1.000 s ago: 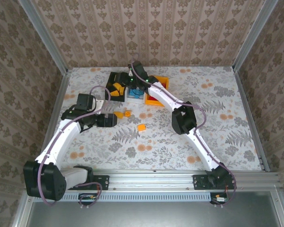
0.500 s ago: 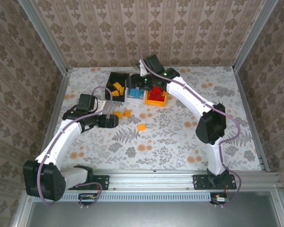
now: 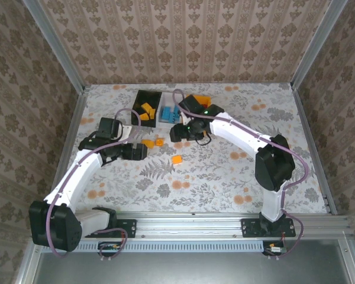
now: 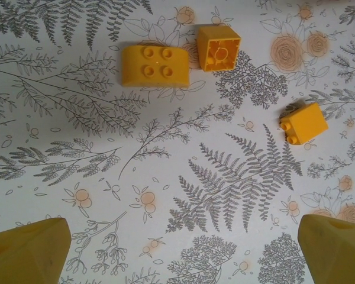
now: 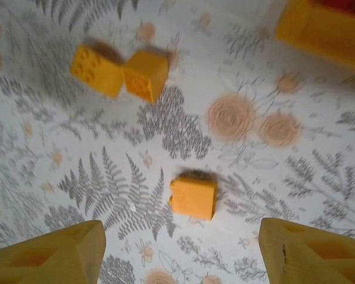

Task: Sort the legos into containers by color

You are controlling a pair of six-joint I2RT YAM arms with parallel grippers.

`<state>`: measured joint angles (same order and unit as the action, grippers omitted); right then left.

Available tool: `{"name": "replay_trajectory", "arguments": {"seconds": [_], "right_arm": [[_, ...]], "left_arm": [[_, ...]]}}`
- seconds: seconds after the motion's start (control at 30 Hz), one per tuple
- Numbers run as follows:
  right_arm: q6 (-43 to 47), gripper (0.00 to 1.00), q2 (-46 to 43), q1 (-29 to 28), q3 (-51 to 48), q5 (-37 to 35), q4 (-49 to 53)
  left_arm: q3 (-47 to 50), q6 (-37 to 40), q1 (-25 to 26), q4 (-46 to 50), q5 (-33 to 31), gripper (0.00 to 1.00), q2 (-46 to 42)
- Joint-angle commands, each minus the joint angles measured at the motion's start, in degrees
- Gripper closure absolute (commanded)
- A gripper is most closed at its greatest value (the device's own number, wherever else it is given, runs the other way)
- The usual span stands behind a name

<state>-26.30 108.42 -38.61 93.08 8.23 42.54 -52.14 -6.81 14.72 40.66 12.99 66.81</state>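
My right hand [image 5: 183,254], spread open and empty, hangs over the bench [image 5: 296,195] with the lone yellow-orange lego [image 5: 193,198] just ahead, centred in its gap, while my left hand [image 4: 183,248], also spread, sits nearer the other two legos [image 4: 154,65].

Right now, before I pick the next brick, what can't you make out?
Orange bin: top view, right arm covers most; right wrist view, frame edge cuts it, so contents uncountable.
Blue legos in white bin: top view, too small to count.
Loose yellow legos: right wrist view, blurred; studs unclear.
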Motion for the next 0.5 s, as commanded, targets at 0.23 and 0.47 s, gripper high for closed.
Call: {"name": "replay_trajectory", "arguments": {"seconds": [0.23,0.47], "right_arm": [[1.73,0.28,5.78,-5.87,-0.67,-6.41,4.84],[-0.2,0.28,9.34,-6.72,-0.82,-7.01,5.18]], "left_arm": [[0.11,1.41,0.26,0.96,-1.29,0.0,-1.58],[0.07,1.53,0.3,0.97,-1.29,0.0,-2.11]]}}
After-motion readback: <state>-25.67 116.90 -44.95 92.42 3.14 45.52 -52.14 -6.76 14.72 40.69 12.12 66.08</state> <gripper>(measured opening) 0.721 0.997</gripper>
